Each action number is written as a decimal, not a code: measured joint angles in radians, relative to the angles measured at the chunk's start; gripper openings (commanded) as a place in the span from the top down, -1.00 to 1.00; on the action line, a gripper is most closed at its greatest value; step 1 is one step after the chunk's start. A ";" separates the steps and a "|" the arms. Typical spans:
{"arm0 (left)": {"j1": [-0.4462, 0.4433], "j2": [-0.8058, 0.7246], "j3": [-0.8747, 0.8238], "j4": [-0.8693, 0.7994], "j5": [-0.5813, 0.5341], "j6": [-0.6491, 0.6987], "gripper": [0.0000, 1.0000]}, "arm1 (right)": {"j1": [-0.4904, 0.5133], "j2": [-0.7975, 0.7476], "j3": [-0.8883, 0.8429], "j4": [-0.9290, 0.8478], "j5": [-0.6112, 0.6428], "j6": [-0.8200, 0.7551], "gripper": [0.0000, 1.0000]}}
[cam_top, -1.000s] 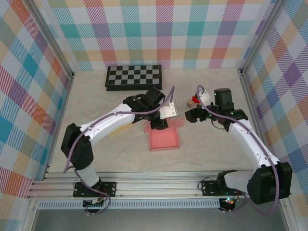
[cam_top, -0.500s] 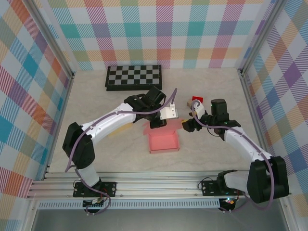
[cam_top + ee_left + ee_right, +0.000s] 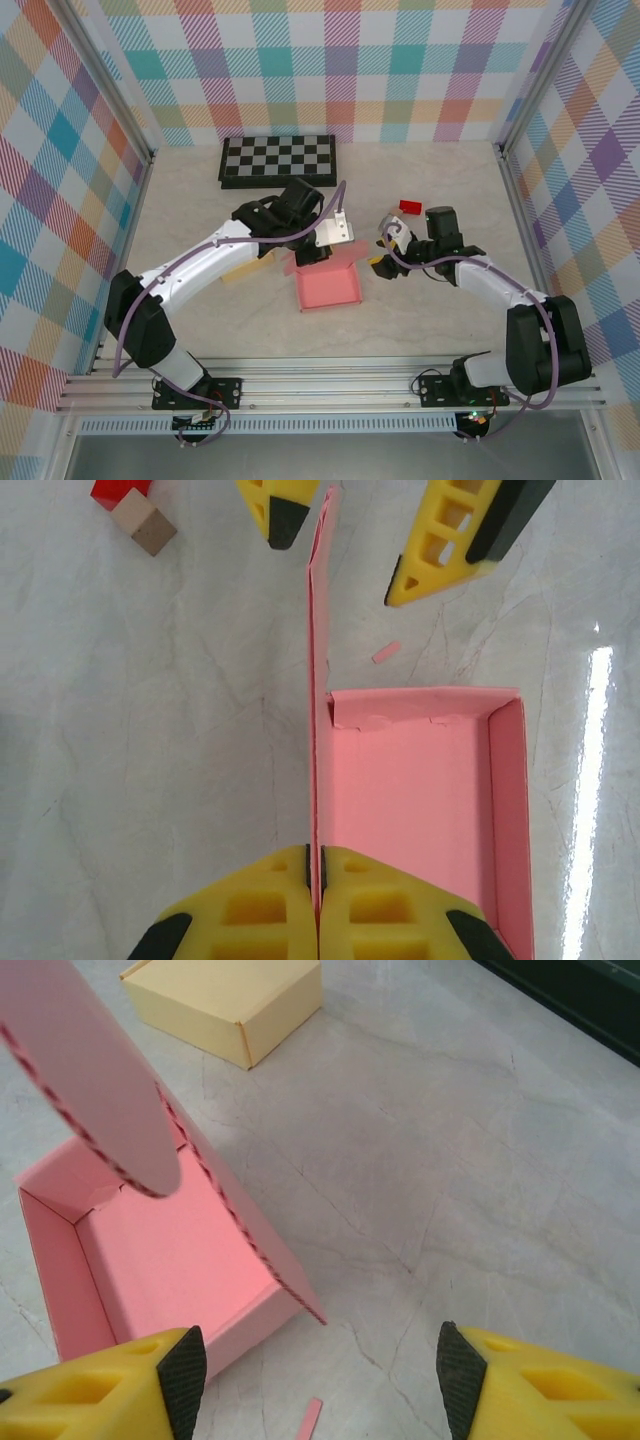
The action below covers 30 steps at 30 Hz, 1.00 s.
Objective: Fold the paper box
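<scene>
Clenching upright flap [image 3: 318, 680] of pink box [image 3: 328, 288], on worktop [image 3: 420, 320], in left fingers [image 3: 250, 910]; right fingers spread near its far end, seemingly not touching. Light, thin card, easily creased: pinch near edges

Left wrist view: box [image 3: 410, 810] cut off at 6 o'clock, red block [image 3: 112, 490] at 11. Right wrist view: flap [image 3: 90, 1070] cropped at 11 o'clock.
</scene>
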 measured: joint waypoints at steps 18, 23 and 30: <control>0.000 0.000 -0.010 0.084 0.013 -0.117 1.00 | 0.104 0.053 0.044 0.091 0.145 0.083 0.48; 0.000 0.004 -0.010 0.119 -0.028 -0.225 1.00 | 0.148 0.053 0.053 0.120 0.256 0.188 0.75; -0.002 0.034 -0.010 0.215 -0.089 -0.407 1.00 | 0.182 0.083 0.125 0.103 0.433 0.493 0.30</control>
